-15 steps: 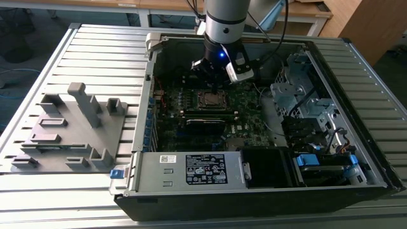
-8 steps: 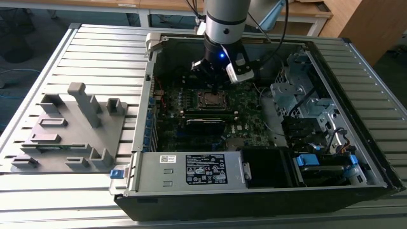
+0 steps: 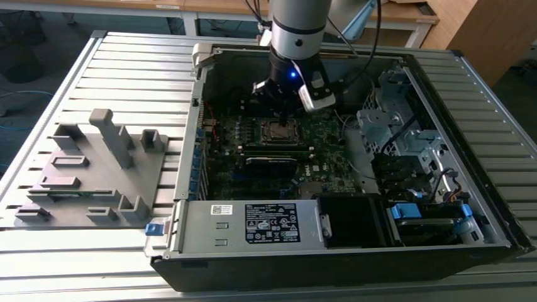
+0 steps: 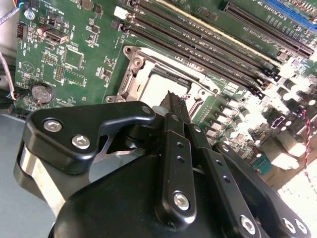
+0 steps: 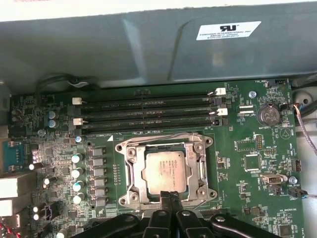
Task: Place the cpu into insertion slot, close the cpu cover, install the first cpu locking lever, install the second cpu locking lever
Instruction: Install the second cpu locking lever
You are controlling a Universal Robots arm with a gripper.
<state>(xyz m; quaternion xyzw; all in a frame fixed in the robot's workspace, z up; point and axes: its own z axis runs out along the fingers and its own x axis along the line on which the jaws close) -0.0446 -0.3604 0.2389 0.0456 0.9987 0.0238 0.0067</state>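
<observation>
Looking down, the cpu [image 5: 166, 172] sits in the slot [image 5: 130, 174] under the flat cover [image 5: 202, 171], with the clenched, empty pincer [image 5: 170, 196] at its edge, so press gently and straight.

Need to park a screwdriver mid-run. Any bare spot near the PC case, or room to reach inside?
Free: the ribbed table on the exterior view's left of the case, behind the grey fixture block, and its strip along the exterior view's right edge. Crowded: inside the case, the tool sits at the cpu cover over the cpu, with memory slots close by.
</observation>
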